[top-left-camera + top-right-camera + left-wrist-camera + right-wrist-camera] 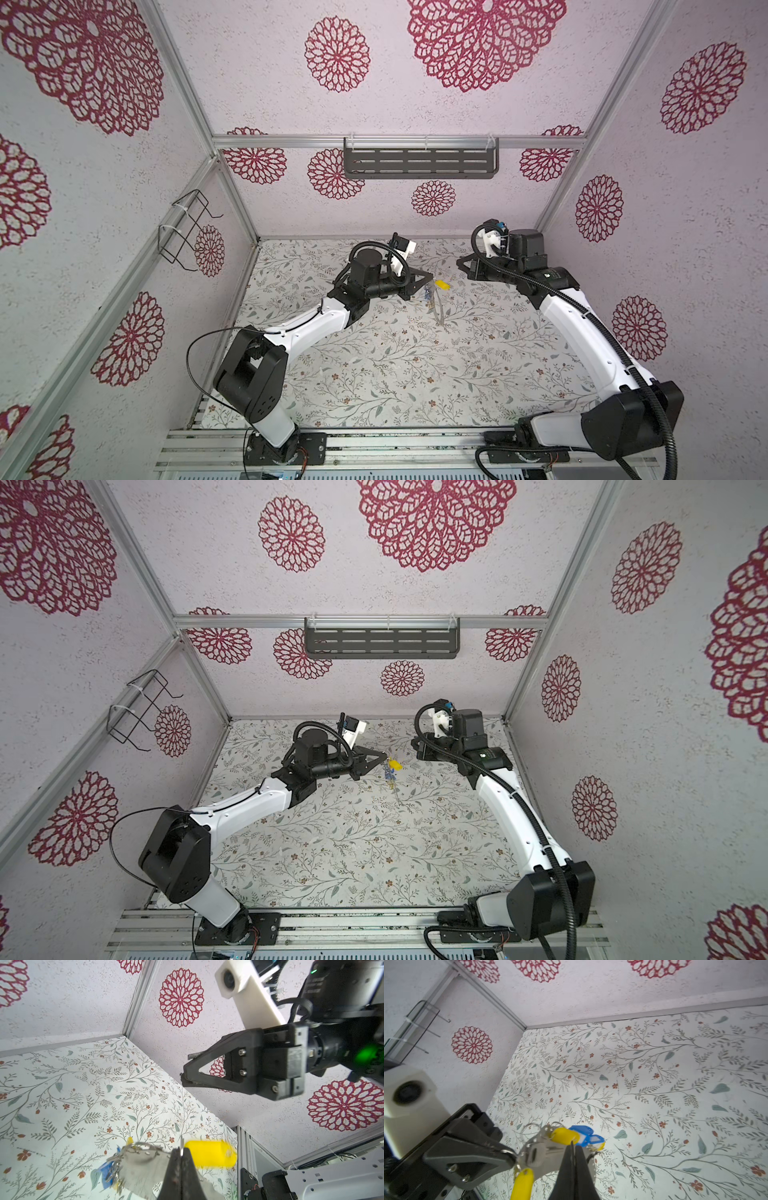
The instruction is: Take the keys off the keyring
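My left gripper point(181, 1153) is shut on a thin metal loop at the edge of the grey keyring point(143, 1165). One yellow key point(209, 1154) dangles right beside that grip. The keyring point(544, 1155) hangs from the left gripper point(509, 1154), carrying another yellow key point(564, 1135) and blue keys point(587, 1135). In both top views the bundle hangs by the left gripper point(430, 276) point(385, 757) over the table's far middle. My right gripper point(459, 262) point(413, 742) point(185, 1078) hovers just to the right, shut and empty, apart from the keys.
The floral table point(415, 365) is enclosed by patterned walls with metal frame posts. A dark slotted shelf point(419, 162) hangs on the back wall. A wire rack point(187, 228) is fixed to the left wall.
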Available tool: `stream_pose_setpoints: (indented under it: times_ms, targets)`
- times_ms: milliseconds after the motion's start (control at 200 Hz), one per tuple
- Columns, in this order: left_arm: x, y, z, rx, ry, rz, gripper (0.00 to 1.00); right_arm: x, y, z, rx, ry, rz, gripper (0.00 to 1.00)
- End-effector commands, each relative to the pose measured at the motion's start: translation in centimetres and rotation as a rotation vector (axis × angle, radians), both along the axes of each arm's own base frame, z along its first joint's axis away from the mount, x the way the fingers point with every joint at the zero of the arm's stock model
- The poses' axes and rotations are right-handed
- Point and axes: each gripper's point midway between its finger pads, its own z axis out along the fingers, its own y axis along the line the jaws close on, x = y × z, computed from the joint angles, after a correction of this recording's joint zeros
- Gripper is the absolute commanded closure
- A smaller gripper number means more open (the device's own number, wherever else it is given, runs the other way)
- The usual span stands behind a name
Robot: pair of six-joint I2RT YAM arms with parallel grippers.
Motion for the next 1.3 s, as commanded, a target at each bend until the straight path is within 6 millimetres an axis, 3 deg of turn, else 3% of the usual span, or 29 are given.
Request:
stream_pose_setpoints:
  times_ms: [0,180,385,595,796,1156,1296]
  targets:
    - [-0.5,1.1,6.9,-0.179,-0.123,0.004,1.00,0.0,-0.3,0.0,0.001,-0.014,-0.026,1.00]
    - [-0.1,0.9,7.2,-0.200,-0.112,-0.010,1.00,-0.7,0.3,-0.2,0.028,-0.034,0.018,1.00]
    - [0.1,1.0,7.8,-0.220,-0.076,-0.076,1.00,-2.1,1.8,3.1,0.127,-0.259,0.134,1.00]
    - [0.0,1.1,8.8,-0.228,-0.061,-0.120,1.00,-4.6,4.2,4.9,0.171,-0.417,0.274,0.68]
    - [0.1,1.1,9.2,-0.244,-0.032,-0.133,1.00,-5.7,6.1,6.4,0.185,-0.505,0.344,0.55]
    - [-0.2,1.0,9.7,-0.278,0.017,-0.157,1.00,-4.5,8.2,7.0,0.163,-0.521,0.390,0.49]
    - [-0.2,1.1,9.9,-0.289,0.025,-0.162,1.00,-4.4,8.4,7.3,0.161,-0.525,0.390,0.60]
